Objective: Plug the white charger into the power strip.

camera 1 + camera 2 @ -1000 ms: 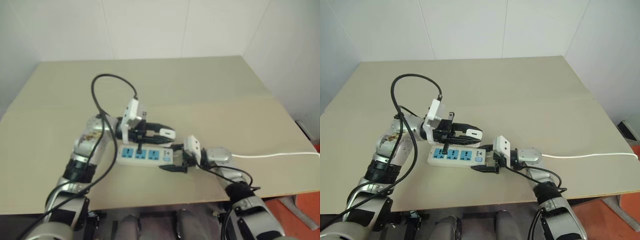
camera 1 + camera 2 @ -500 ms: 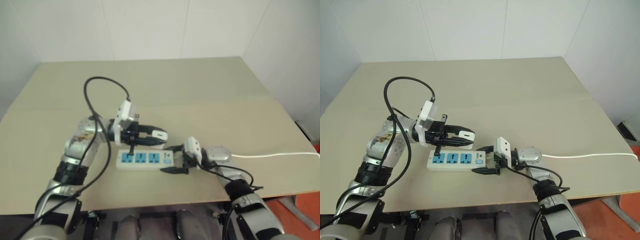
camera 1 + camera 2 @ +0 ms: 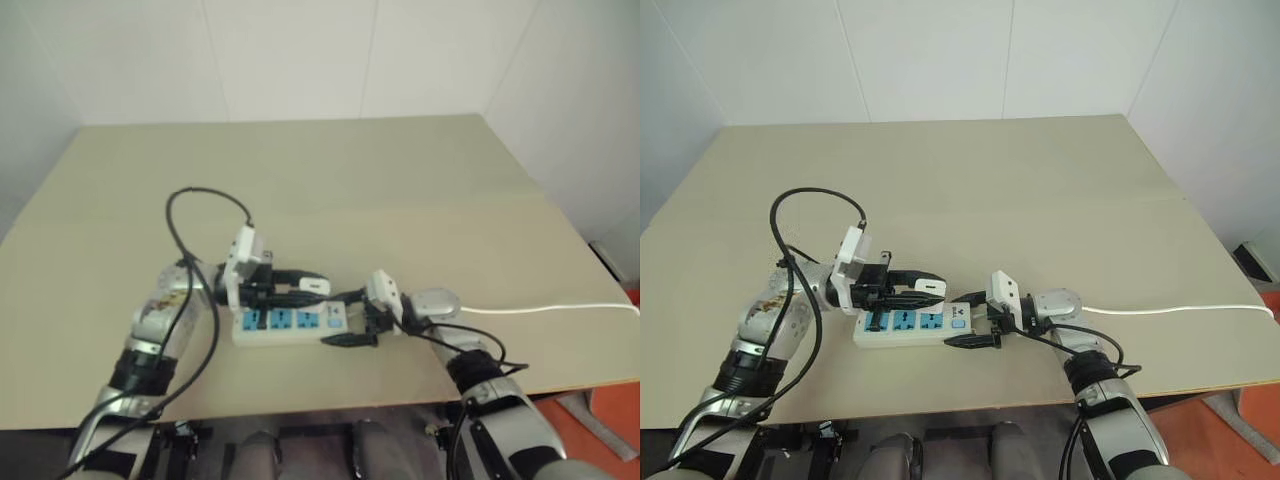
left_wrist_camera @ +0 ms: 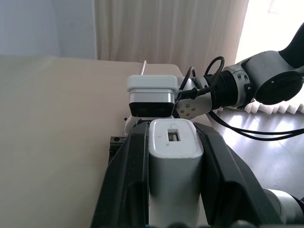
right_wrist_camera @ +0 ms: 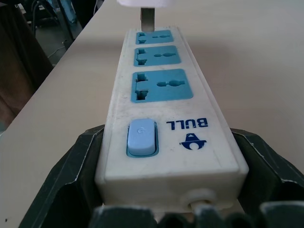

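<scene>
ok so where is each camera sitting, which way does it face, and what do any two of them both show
Left and right eye views: head camera, looking forward and down at the table; both arms show.
Left wrist view: on the left arm, looking along the left end effector clamping the white charger; the right arm shows beyond.
Right wrist view: on the right arm, looking along the power strip between the right end effector fingers.
Shared: both wrist views show the charger's metal prong above the strip's socket nearest the button.

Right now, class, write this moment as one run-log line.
left fingers: shut on white charger | right gripper: holding power strip at button end | charger prong above socket nearest the button | not yet plugged in
</scene>
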